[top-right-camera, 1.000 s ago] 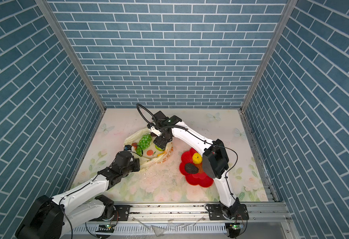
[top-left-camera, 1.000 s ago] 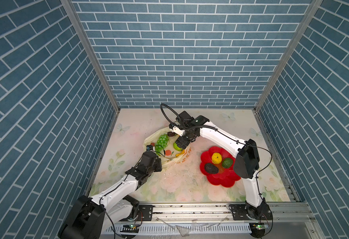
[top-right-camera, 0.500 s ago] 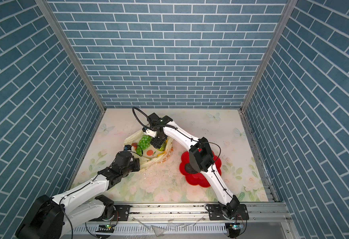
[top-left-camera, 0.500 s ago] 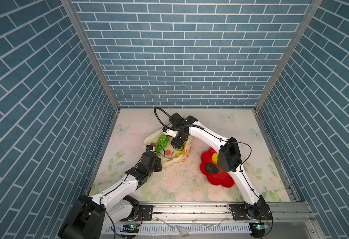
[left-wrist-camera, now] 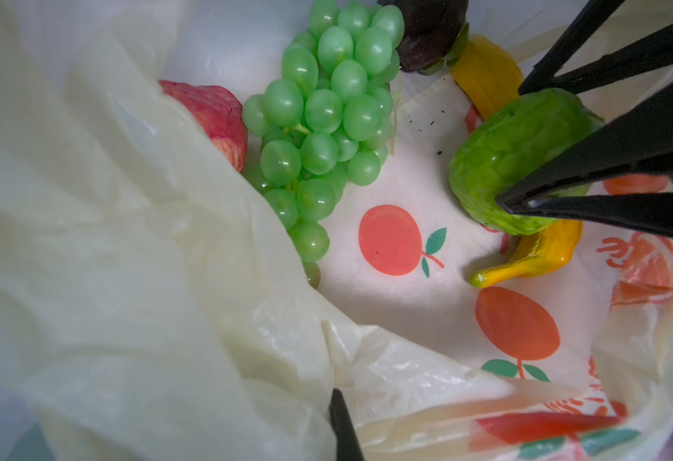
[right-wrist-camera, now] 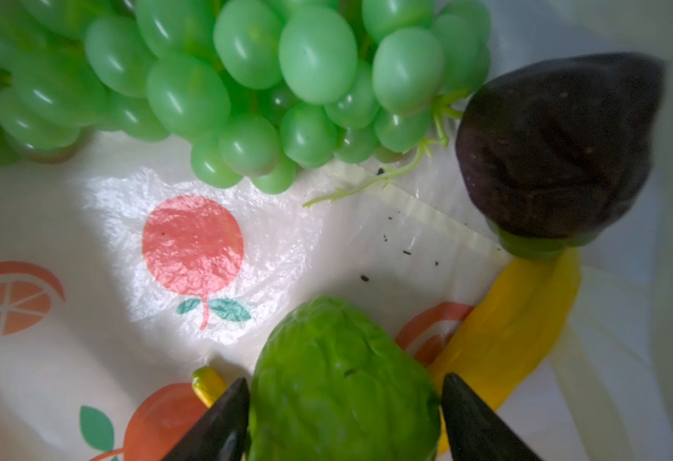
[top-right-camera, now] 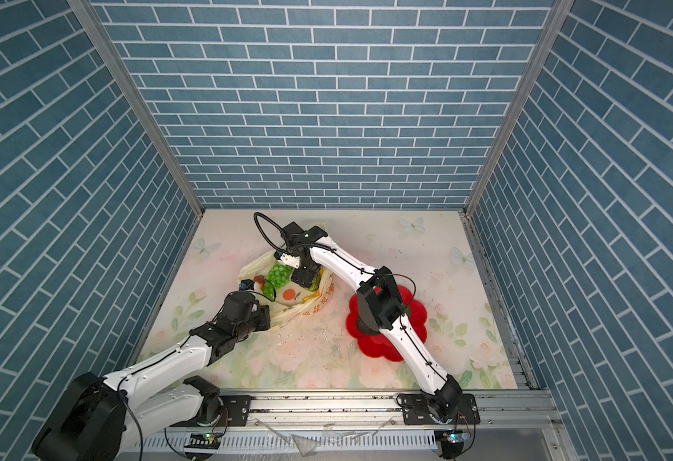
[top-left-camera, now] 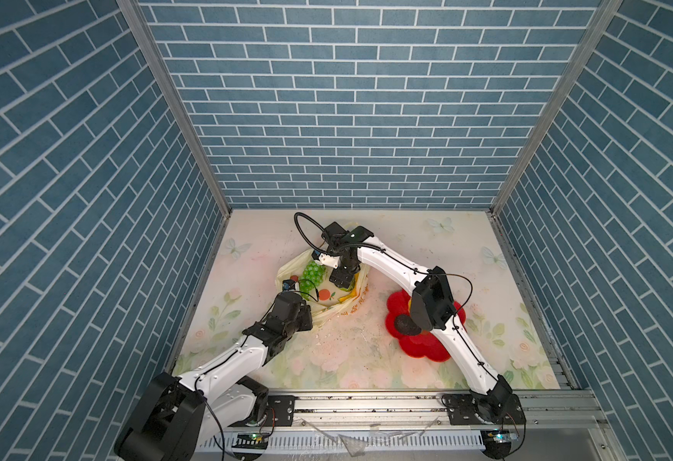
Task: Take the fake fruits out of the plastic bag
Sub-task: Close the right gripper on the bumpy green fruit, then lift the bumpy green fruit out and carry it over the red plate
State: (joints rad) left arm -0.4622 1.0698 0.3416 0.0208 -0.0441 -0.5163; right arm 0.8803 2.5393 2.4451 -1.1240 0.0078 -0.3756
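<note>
Two grippers at the plastic bag [top-left-camera: 336,300], left of centre in a top view.
Grips the bag's edge with the left gripper [left-wrist-camera: 338,415] pinched together; clamps the right gripper [right-wrist-camera: 342,395] across the green bumpy fruit [left-wrist-camera: 514,147], atop the banana [left-wrist-camera: 538,255] inside the bag, beside grape bunch [left-wrist-camera: 326,119], dark brown fruit [right-wrist-camera: 558,147] and red fruit [left-wrist-camera: 215,115].

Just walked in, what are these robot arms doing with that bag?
They're emptying fake fruit from the plastic bag. The left gripper is shut on the bag's rim. The right gripper is inside, fingers flanking a bumpy green fruit lying on the banana; whether it grips is unclear. The grape bunch and a dark brown fruit are also inside; another dark fruit sits on the red plate.
</note>
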